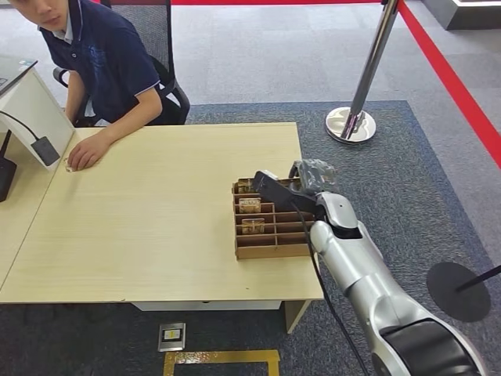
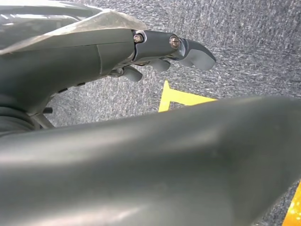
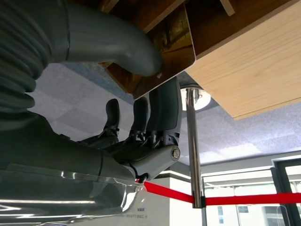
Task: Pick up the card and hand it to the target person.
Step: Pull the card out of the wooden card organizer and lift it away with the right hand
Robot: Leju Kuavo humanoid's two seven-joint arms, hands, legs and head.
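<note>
Stanchion behind card box.

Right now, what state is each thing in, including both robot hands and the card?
Card holder: on table, other cards in slots.
Right robot hand: pinching the card.
Card: held at its edge, at the card holder.
Left robot hand: hanging, holding nothing.
Person's hand: resting on table.

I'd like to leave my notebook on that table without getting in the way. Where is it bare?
The wide middle of the table is bare, from the person's hand across to the wooden card tray, and so is the near edge. It is crowded at the tray corner, where the right hand works, and at the far left by the white stand.
</note>
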